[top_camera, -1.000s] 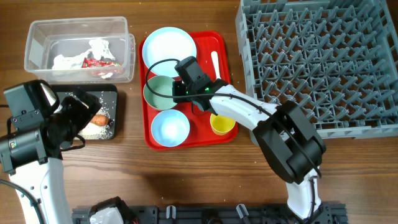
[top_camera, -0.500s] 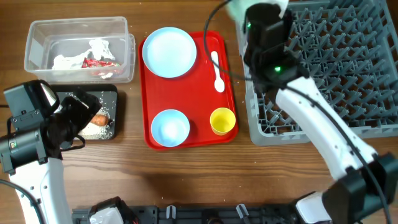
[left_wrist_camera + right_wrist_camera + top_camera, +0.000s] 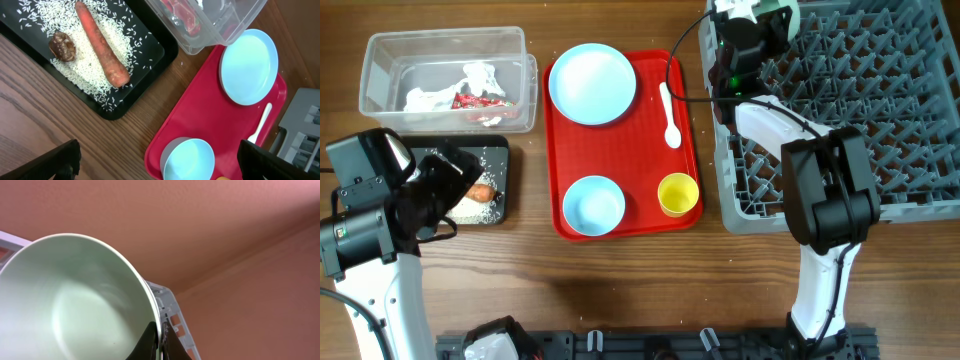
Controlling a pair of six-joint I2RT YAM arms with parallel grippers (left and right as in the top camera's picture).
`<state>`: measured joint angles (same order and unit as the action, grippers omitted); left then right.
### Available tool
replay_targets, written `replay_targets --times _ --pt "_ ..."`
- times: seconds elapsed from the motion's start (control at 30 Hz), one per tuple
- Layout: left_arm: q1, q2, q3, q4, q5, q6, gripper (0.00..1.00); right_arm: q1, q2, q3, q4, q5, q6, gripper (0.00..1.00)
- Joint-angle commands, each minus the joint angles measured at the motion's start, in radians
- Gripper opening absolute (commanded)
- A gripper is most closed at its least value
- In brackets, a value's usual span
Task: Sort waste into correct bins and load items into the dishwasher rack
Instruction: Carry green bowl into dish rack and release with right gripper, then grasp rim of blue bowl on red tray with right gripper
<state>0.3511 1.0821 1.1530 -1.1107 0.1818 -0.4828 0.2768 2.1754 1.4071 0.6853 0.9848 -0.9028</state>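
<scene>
Step in hand: loading one bowl into dishwasher rack [image 3: 880, 100]. My right gripper [image 3: 159, 340] pinches rim of pale bowl [image 3: 75, 305], held over rack corner beside red tray [image 3: 640, 150]. My left gripper [image 3: 159, 157] spread wide, empty, above black tray [image 3: 112, 112]. Next, I judge: lower bowl between pegs, release.

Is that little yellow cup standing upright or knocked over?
Upright. From overhead the yellow cup shows its full round mouth facing up, standing on the red tray.

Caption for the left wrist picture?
Carrot, rice and a brown lump on the black tray; plate, bowl, spoon on the red tray.
</scene>
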Motion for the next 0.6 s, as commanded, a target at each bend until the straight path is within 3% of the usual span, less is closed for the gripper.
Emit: replay_targets --times 0.0,0.1,0.13,0.2,0.33,0.57 --pt "0.006 0.001 0.012 0.002 0.008 0.016 1.00 0.010 0.041 0.005 -0.064 -0.076 0.023 0.04" --pt "0.006 0.001 0.012 0.002 0.008 0.016 1.00 0.049 0.041 0.005 -0.086 -0.126 0.023 0.09" --pt "0.006 0.001 0.012 0.002 0.008 0.016 1.00 0.063 0.041 0.005 -0.094 -0.126 0.023 0.20" --pt "0.006 0.001 0.012 0.002 0.008 0.016 1.00 0.084 0.041 0.005 -0.129 -0.126 0.019 0.57" --pt "0.006 0.001 0.012 0.002 0.008 0.016 1.00 0.116 0.039 0.005 -0.132 -0.072 0.012 0.97" --pt "0.006 0.001 0.012 0.002 0.008 0.016 1.00 0.194 -0.032 0.005 -0.073 -0.005 0.075 1.00"
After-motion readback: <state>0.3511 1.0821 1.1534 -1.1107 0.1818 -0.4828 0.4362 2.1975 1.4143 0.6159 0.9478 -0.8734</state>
